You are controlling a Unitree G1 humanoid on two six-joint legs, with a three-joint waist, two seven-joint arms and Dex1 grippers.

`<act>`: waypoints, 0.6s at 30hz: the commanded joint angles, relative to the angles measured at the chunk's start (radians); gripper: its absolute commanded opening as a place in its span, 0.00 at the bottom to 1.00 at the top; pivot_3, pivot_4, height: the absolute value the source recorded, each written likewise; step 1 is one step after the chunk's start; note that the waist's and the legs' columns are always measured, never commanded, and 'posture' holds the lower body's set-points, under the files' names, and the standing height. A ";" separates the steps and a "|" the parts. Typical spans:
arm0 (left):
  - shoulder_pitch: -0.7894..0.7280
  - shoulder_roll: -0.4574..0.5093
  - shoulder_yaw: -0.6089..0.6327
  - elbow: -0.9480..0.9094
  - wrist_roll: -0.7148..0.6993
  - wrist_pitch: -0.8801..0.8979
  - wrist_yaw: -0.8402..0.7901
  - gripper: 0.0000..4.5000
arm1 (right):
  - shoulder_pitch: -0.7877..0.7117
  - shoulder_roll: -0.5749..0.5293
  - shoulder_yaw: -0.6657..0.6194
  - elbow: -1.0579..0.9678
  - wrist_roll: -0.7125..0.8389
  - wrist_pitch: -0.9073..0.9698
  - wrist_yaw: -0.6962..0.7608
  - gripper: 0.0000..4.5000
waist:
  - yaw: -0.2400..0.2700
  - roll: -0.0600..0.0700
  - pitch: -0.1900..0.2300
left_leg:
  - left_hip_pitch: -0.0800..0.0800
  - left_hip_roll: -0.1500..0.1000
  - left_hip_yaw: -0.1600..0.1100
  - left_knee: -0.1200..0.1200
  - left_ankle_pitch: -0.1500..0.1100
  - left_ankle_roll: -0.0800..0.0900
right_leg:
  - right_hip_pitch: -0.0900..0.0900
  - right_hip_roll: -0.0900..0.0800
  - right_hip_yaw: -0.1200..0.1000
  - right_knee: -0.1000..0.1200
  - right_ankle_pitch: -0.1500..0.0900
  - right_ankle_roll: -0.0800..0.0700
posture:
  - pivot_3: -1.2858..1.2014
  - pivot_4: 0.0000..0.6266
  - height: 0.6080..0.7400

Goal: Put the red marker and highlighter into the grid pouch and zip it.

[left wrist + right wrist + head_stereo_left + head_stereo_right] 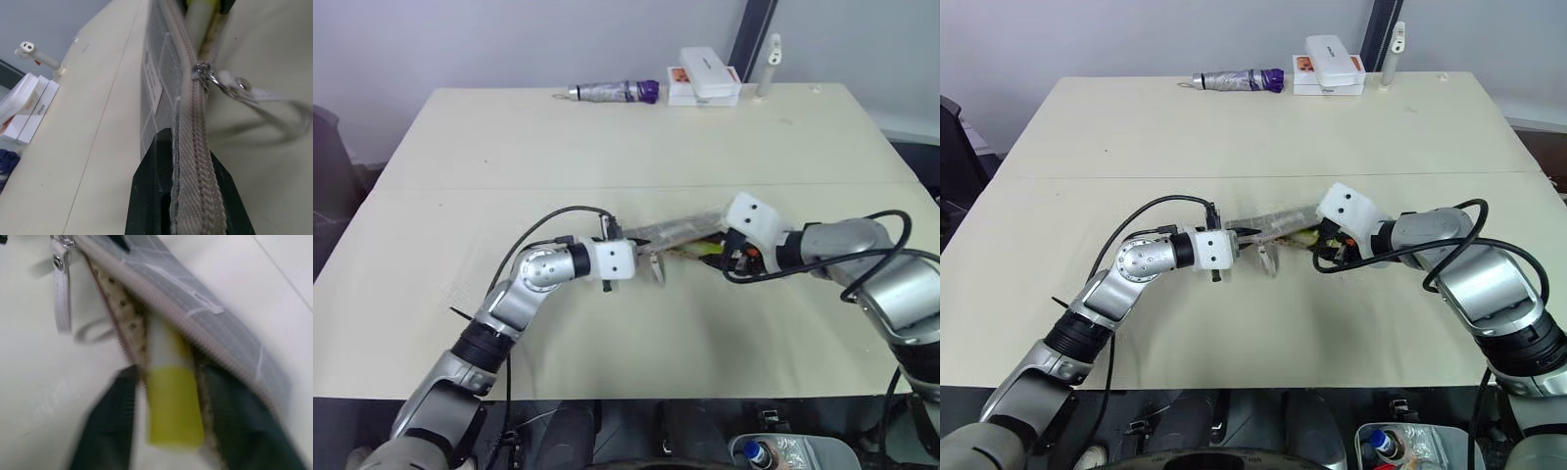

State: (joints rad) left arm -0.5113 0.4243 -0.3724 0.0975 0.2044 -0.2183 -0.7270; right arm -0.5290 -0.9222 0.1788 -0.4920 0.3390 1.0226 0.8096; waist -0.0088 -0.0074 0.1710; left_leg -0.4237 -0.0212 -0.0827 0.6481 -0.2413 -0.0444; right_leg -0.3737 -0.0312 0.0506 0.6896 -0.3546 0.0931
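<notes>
Highlighter half inside the grid pouch

The left end effector (190, 196) pinches the grid pouch (156, 83) edge; the right end effector (166, 426) stands spread around the highlighter (171, 406) at the pouch mouth.

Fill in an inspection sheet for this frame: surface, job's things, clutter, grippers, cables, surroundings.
Surface: cream table, a seam running across it.
Job's things: grid pouch at mid-table, zipper partly open; highlighter halfway into the open mouth, yellow end sticking out. Red marker: nothing seen.
Clutter: foil-wrapped item with a purple end, white boxes and a white bottle-like object along the far edge.
Grippers: left gripper shut on the pouch's zipper edge; right gripper open, fingers either side of the highlighter.
Cables: black cable loops over both forearms.
Surroundings: grey wall behind; dark pole at the far edge.
</notes>
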 commanded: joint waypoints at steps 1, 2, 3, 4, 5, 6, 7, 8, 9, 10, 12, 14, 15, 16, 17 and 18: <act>0.002 -0.008 0.040 -0.049 -0.050 0.039 -0.006 0.00 | -0.021 -0.038 -0.110 -0.055 0.035 -0.010 0.020 0.95 | -0.001 0.000 0.000 | 0.000 0.000 0.000 0.000 0.000 0.000 | 0.000 0.000 0.000 0.000 0.000 0.000 | 0.52 0.24 1.00; 0.003 -0.018 0.055 -0.054 -0.073 0.074 -0.004 0.00 | -0.015 -0.050 -0.141 -0.068 0.049 -0.013 0.032 0.99 | -0.001 0.000 0.000 | 0.000 0.000 0.000 0.000 0.000 0.000 | 0.000 0.000 0.000 0.000 0.000 0.000 | 0.52 0.24 1.00; -0.001 -0.038 0.079 -0.063 -0.110 0.143 0.002 0.00 | -0.005 -0.062 -0.182 -0.082 0.071 -0.025 0.049 0.99 | 0.000 0.000 0.000 | 0.000 0.000 0.000 0.000 0.000 0.000 | 0.000 0.000 0.000 0.000 0.000 0.000 | 0.52 0.24 1.00; -0.006 -0.058 0.100 -0.073 -0.142 0.214 0.010 0.00 | 0.004 -0.069 -0.222 -0.094 0.093 -0.034 0.063 0.99 | -0.001 0.000 0.000 | -0.001 0.000 0.000 0.000 0.000 0.000 | 0.000 0.000 0.000 0.000 0.000 0.000 | 0.52 0.24 1.00; -0.015 -0.083 0.125 -0.084 -0.182 0.299 0.017 0.00 | 0.004 -0.066 -0.270 -0.102 0.125 -0.026 0.072 0.99 | -0.001 0.000 0.000 | -0.001 0.000 0.000 0.000 0.000 0.000 | 0.000 0.000 0.000 0.000 0.000 0.000 | 0.52 0.24 1.00; -0.023 -0.106 0.147 -0.098 -0.221 0.374 0.023 0.00 | 0.000 -0.059 -0.311 -0.107 0.157 -0.014 0.076 0.99 | -0.001 0.000 0.000 | -0.001 0.000 -0.001 0.000 0.000 0.001 | 0.000 0.000 -0.001 0.000 0.000 0.000 | 0.52 0.24 1.00; -0.039 -0.137 0.175 -0.110 -0.266 0.462 0.037 0.00 | -0.007 -0.045 -0.349 -0.110 0.194 0.006 0.074 0.99 | -0.002 0.000 0.000 | -0.001 0.000 -0.001 0.000 0.000 0.001 | 0.000 0.000 -0.001 0.000 0.000 0.000 | 0.52 0.24 1.00; -0.056 -0.166 0.201 -0.119 -0.304 0.542 0.053 0.00 | -0.012 -0.032 -0.377 -0.113 0.226 0.024 0.070 0.99 | -0.002 0.000 0.000 | -0.001 0.000 -0.001 0.000 0.000 0.001 | 0.000 0.001 -0.001 0.000 0.000 0.000 | 0.52 0.24 1.00; -0.075 -0.193 0.220 -0.126 -0.340 0.614 0.064 0.00 | -0.014 -0.012 -0.397 -0.123 0.262 0.044 0.060 0.99 | -0.002 0.000 0.000 | -0.001 0.000 -0.001 0.001 0.000 0.001 | 0.000 0.001 -0.001 0.000 0.000 0.000 | 0.52 0.24 1.00; -0.091 -0.211 0.229 -0.133 -0.361 0.666 0.070 0.00 | -0.015 0.008 -0.406 -0.134 0.294 0.062 0.047 0.99 | -0.002 -0.001 0.000 | -0.001 0.000 -0.001 0.001 0.000 0.001 | 0.000 0.001 -0.001 0.000 0.000 0.000 | 0.52 0.24 1.00; -0.124 -0.254 0.246 -0.137 -0.401 0.743 0.090 0.00 | -0.008 0.069 -0.392 -0.164 0.341 0.096 0.000 0.99 | -0.003 -0.001 0.000 | -0.001 0.000 -0.001 0.001 0.000 0.001 | 0.001 0.001 -0.001 0.000 0.000 0.000 | 0.52 0.24 1.00; -0.152 -0.291 0.269 -0.135 -0.440 0.800 0.116 0.00 | 0.004 0.126 -0.344 -0.179 0.336 0.110 -0.065 0.99 | -0.005 -0.001 0.000 | 0.000 0.000 -0.001 0.001 0.000 0.001 | 0.000 0.001 -0.001 0.000 0.000 0.000 | 0.52 0.24 1.00; -0.165 -0.308 0.279 -0.134 -0.457 0.822 0.126 0.00 | 0.009 0.162 -0.310 -0.176 0.315 0.111 -0.109 0.99 | -0.004 -0.001 0.000 | -0.001 0.000 -0.001 0.001 0.000 0.001 | 0.000 0.001 -0.001 0.000 0.000 0.000 | 0.52 0.24 1.00; -0.177 -0.323 0.288 -0.134 -0.473 0.841 0.137 0.00 | 0.010 0.203 -0.280 -0.163 0.289 0.108 -0.160 0.99 | -0.005 -0.001 0.000 | -0.001 0.000 -0.001 0.001 0.000 0.001 | 0.000 0.001 -0.001 0.000 0.000 0.000 | 0.52 0.24 1.00; -0.185 -0.335 0.294 -0.136 -0.488 0.857 0.146 0.00 | 0.010 0.240 -0.254 -0.147 0.262 0.103 -0.209 0.99 | -0.005 -0.001 0.000 | -0.001 0.000 -0.001 0.001 0.000 0.001 | 0.000 0.001 -0.001 0.000 0.000 0.000 | 0.52 0.24 1.00; -0.191 -0.344 0.298 -0.140 -0.501 0.871 0.154 0.00 | 0.003 0.284 -0.234 -0.120 0.234 0.104 -0.265 0.99 | -0.006 -0.001 0.000 | -0.001 0.000 -0.001 0.001 0.000 0.001 | 0.000 0.001 -0.001 0.001 0.000 0.000 | 0.52 0.24 1.00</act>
State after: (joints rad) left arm -0.6772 0.0859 -0.1037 0.0016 -0.2608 0.6384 -0.5888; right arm -0.5144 -0.6660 -0.0673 -0.6278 0.6123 1.1341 0.6244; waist -0.0148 -0.0080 0.1712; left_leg -0.4243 -0.0207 -0.0838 0.6489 -0.2416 -0.0439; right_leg -0.3742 -0.0305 0.0498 0.6904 -0.3546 0.0932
